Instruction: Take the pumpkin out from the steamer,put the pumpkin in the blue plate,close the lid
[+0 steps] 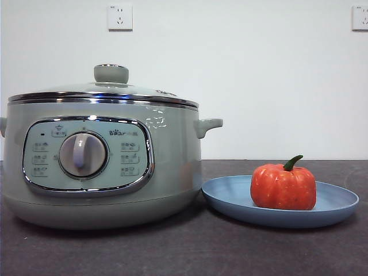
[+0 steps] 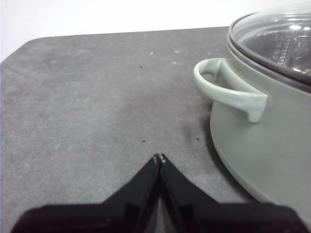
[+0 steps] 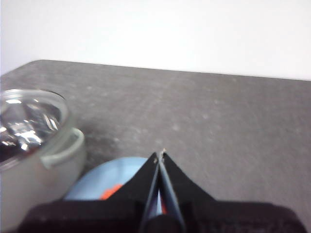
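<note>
The pumpkin point(image 1: 283, 187) sits in the blue plate point(image 1: 339, 202), beside the steamer point(image 1: 103, 167), whose lid point(image 1: 109, 86) is on. All steps look finished. Both grippers, left point(image 2: 159, 158) and right point(image 3: 159, 155), hover over the desk point(image 1: 172, 247), fingers pressed together, empty; nothing more seems called for.

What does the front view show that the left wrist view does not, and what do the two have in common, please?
Only the front view shows the pumpkin sitting on the blue plate, the steamer's dial and the lid's knob. Only the left wrist view shows the left gripper, jaws shut above bare table. Both show the steamer with the lid on.
</note>
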{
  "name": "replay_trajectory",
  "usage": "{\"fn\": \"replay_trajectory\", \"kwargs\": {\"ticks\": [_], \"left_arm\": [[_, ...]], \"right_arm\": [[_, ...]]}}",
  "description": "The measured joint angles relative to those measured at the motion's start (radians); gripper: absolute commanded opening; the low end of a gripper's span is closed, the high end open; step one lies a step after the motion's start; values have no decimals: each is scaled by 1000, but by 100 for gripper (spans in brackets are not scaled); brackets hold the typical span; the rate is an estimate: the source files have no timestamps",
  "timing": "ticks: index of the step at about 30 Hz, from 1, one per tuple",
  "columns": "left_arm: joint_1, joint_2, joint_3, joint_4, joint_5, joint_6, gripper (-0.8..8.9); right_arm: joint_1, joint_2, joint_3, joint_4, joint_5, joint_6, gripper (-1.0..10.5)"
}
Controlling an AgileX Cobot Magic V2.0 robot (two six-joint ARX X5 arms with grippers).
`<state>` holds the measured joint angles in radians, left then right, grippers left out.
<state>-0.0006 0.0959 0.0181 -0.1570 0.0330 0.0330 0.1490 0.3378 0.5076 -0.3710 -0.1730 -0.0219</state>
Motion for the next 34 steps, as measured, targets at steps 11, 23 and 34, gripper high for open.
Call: {"fn": "replay_trajectory", "kwargs": {"ticks": [11,23,34], "left_arm": [[0,0,0,-5,0,0,-3],[0,0,0,-6,0,0,-3],[0,0,0,-6,0,0,-3]], "right_arm": [[-123,-263,-373,195,-34,-39,-17],[-123,-304,-484,197,-29,-43,-17],[-123,-304,-484,196,-10,-44,-17]]}}
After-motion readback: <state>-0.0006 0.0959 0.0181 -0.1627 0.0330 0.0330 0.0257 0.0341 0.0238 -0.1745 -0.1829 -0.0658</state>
